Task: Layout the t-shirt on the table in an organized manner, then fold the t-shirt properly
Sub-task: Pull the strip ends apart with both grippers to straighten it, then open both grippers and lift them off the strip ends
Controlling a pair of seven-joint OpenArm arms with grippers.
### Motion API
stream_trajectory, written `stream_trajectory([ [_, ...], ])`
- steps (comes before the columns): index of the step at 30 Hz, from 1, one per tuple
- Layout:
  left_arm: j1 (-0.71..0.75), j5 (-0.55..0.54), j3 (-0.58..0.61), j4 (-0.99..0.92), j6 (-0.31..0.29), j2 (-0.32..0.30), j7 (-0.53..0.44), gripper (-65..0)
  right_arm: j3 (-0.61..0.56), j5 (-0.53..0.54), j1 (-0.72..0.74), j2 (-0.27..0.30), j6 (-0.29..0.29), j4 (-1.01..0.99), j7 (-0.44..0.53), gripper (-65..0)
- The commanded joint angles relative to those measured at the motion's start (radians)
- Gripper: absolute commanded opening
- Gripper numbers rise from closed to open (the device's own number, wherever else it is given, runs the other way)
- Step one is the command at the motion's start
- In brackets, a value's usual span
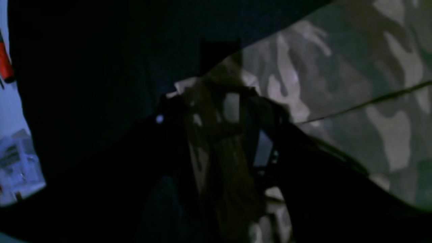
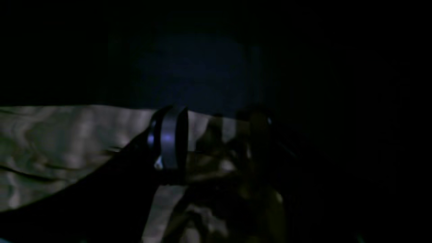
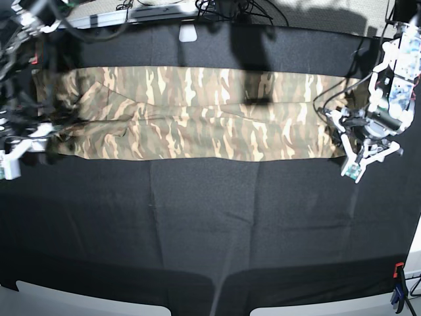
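Note:
The camouflage t-shirt (image 3: 197,112) lies across the back half of the black table (image 3: 210,224) as a long flat band. My left gripper (image 3: 349,155) is at the band's right end. In the left wrist view it (image 1: 216,135) stands open, with a bunched corner of the t-shirt (image 1: 337,84) between its fingers. My right gripper (image 3: 25,141) is at the band's left end. In the dark right wrist view it (image 2: 216,141) also stands open, and the t-shirt (image 2: 67,141) edge runs between its fingers (image 2: 168,141).
Cables and equipment (image 3: 164,10) line the table's back edge, with a small white object (image 3: 188,33) beside them. An orange clamp (image 3: 397,271) and a blue clamp (image 3: 393,299) grip the front right corner. The same orange clamp (image 1: 5,64) shows at the left wrist view's edge.

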Motion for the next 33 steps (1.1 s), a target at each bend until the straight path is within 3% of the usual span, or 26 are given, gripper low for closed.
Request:
stream_trajectory([
  [1,-0.016,0.014,-0.006,0.016,0.005,-0.014,-0.019,-37.9,0.006,0.011,0.002,0.005,0.005,0.042,0.026,-36.9],
  [4,-0.016,0.069,-0.006,0.016,0.006,-0.014,-0.019,-37.7,0.006,0.011,-0.029,-0.027,0.005,0.104,0.027,-36.9],
  [8,-0.016,0.156,-0.006,0.016,0.0,-0.014,-0.017,-20.9,0.006,0.011,-0.069,-0.028,0.005,0.151,0.026,-36.9],
  [9,-0.016,0.174,-0.006,0.016,-0.005,-0.014,-0.014,-19.5,0.006,0.011,-0.074,-0.028,0.005,0.156,0.026,-36.9],
  [13,-0.016,0.21,-0.007,0.014,0.001,-0.014,0.005,-19.5,0.006,0.011,-0.077,-0.029,0.005,0.159,0.015,-36.9],
  [15,-0.02,0.196,-0.007,0.008,0.042,-0.014,0.0,-19.5,0.006,0.011,-0.082,-0.029,0.005,0.159,0.011,-36.8],
  [17,-0.037,0.117,-0.009,-0.009,0.043,-0.02,0.005,-19.9,0.006,0.024,-0.098,-0.029,0.005,0.159,0.014,-36.9],
  [21,-0.087,-0.158,-0.042,-0.057,0.033,-0.063,0.005,-20.0,0.006,0.073,-0.174,-0.029,0.005,0.159,0.05,-36.9],
  [27,-0.115,-0.442,-0.216,-0.164,-0.129,-0.08,0.031,-20.2,0.006,0.116,-0.299,-0.029,0.005,0.16,0.071,-36.9],
  [33,-0.114,-0.807,-0.393,-0.386,-0.344,-0.081,0.17,-20.2,0.006,0.119,-0.335,-0.029,0.005,0.16,0.068,-36.9],
])
